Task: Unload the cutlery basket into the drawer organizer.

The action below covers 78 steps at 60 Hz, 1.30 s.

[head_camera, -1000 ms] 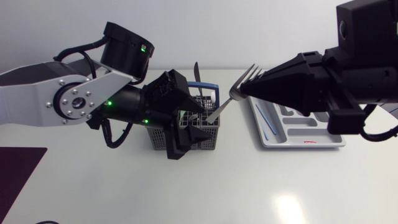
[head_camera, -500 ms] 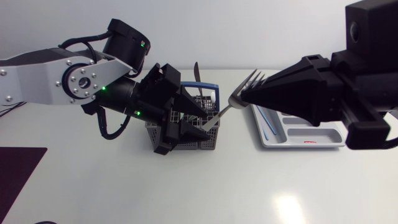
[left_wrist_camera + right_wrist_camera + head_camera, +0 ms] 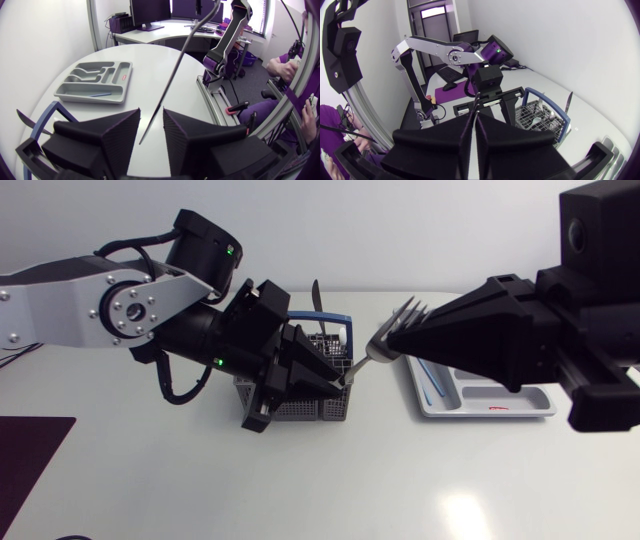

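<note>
Far left of the head view, my left arm [image 3: 120, 310] comes in and angles down over the cutlery basket [image 3: 310, 408], centre frame. The left gripper [image 3: 336, 376] is closing but not yet gripping: in its wrist view the fingers [image 3: 122, 135] stand apart, with the handle tip of the fork [image 3: 372, 352] in the gap and touching neither. A knife [image 3: 316, 295] stands upright in the basket's far side. Right of the basket, the fork slants up in the air, tines high. The right gripper [image 3: 388, 340] is clamped on its head, fingers nearly together in its own wrist view. Further right, the drawer organizer [image 3: 480, 408] lies flat, partly behind that gripper. This looks like a handover from right to left, with the left grip still to come. Risks as I see them: the handle end sits inside the left fingers, so a sideways pull could snag it and twist the fork in the pinch. A grip so near the tines leaves a long free handle, which may swing. If carried low, it could clip the basket rim or the knife.
</note>
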Tool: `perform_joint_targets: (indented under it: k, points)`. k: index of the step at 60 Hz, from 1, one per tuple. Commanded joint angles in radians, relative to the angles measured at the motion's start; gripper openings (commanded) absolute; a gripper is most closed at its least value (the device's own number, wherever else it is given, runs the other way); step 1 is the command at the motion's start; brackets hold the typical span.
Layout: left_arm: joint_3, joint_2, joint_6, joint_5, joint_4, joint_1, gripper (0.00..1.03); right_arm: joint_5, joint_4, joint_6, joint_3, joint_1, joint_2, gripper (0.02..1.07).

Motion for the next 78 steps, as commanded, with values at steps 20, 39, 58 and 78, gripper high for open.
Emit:
perform_joint_targets:
  k: [20,39,58,78]
  points:
    - [0.028,0.038,0.036,0.075,-0.027,-0.004,0.03,-0.009,0.008,0.030,-0.023,0.015,-0.024,0.10]
    - [0.051,0.036,0.076,0.099,-0.086,0.004,0.03,-0.001,0.006,0.033,-0.036,0.012,-0.059,0.20]
    - [0.094,0.044,0.114,0.133,-0.148,0.022,0.03,0.008,-0.038,0.013,-0.060,0.006,-0.176,0.90]
    - [0.137,0.050,0.254,0.142,-0.303,0.022,0.03,0.005,-0.015,-0.106,-0.161,-0.072,-0.200,0.92]
